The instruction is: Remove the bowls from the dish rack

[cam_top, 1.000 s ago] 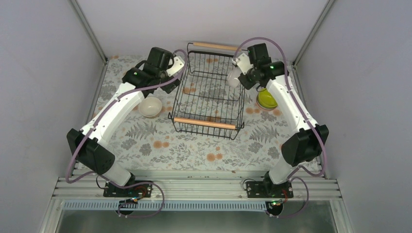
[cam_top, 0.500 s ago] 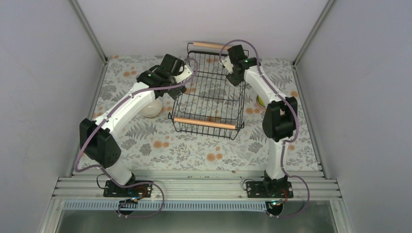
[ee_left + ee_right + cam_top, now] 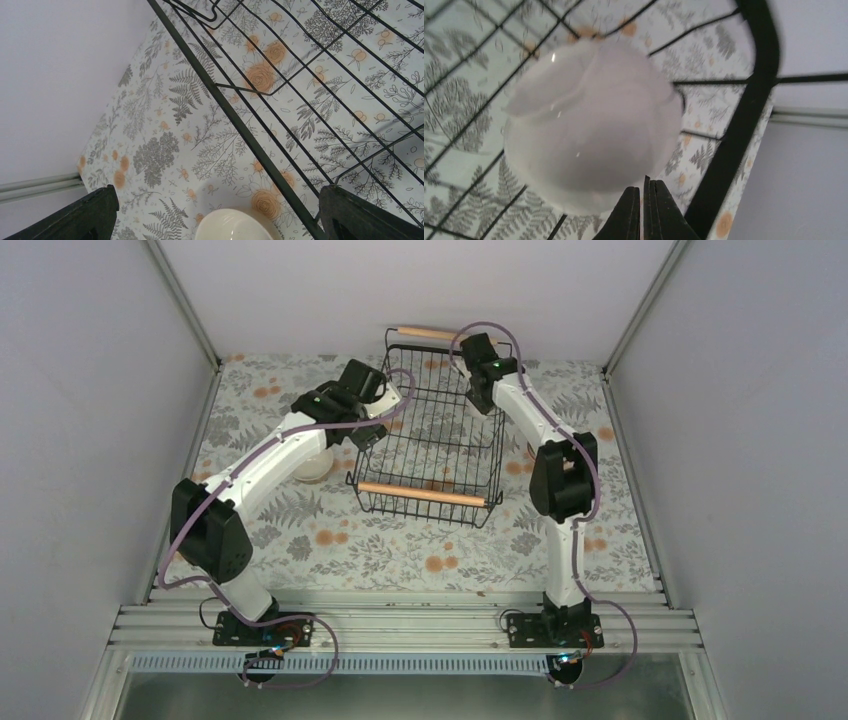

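While left fingers [image 3: 75, 215] are gaping released, clenched right fingers [image 3: 626, 215] are hovering by 1 round white bowl [image 3: 589, 125]; shoving risks jamming it into black wire dish rack [image 3: 724, 162].

The dish rack [image 3: 428, 495] stands in the middle of the table [image 3: 330, 550], toward its far edge, and one bowl [image 3: 594, 125] lies inside it in the far right corner, the right fingers [image 3: 626, 215] just beside it. A second bowl [image 3: 318, 472] rests on the table just left of the rack, below the left fingers [image 3: 75, 215]. A third bowl [image 3: 531, 449] sits on the table just right of the rack, mostly hidden behind the right arm [image 3: 560, 480].
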Available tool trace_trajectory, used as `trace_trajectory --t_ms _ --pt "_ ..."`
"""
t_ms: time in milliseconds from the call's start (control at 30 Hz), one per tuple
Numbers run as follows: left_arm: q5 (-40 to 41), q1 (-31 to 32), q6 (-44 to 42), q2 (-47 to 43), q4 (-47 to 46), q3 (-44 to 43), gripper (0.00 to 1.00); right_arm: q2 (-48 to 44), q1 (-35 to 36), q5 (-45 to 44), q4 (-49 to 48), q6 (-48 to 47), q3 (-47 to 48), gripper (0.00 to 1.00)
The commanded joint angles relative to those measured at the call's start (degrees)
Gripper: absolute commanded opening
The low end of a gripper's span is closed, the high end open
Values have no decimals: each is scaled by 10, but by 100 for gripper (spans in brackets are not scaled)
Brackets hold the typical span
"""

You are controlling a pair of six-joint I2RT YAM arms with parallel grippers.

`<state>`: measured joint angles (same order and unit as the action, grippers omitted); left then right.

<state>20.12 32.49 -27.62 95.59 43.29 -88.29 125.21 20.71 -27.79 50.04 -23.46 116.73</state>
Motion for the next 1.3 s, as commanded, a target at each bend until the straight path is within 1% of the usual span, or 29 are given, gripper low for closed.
trace_trajectory --t_ms 0,133,300,567,667,900,1000,1133,1267 --pt "5 4 5 2 -9 -3 100 -33 11 -36 10 17 -54 4" --pt "5 4 8 2 -8 -6 100 -30 11 -48 16 17 -65 4" --pt "-1 4 13 4 -4 -6 100 -4 11 -59 20 19 -55 4" --pt "3 4 14 4 -4 -5 100 29 14 -26 23 16 3 4" --pt "1 4 15 8 -4 -4 100 32 20 -28 19 12 12 5" --pt "4 4 14 11 -5 -2 100 30 34 1 19 7 28 4" --pt "4 4 14 9 -7 0 100 35 36 -23 15 7 25 4" --pt "5 4 15 8 -7 2 100 28 36 -24 -2 0 15 4" --pt "6 4 15 6 -6 4 100 27 36 -62 9 7 22 4"
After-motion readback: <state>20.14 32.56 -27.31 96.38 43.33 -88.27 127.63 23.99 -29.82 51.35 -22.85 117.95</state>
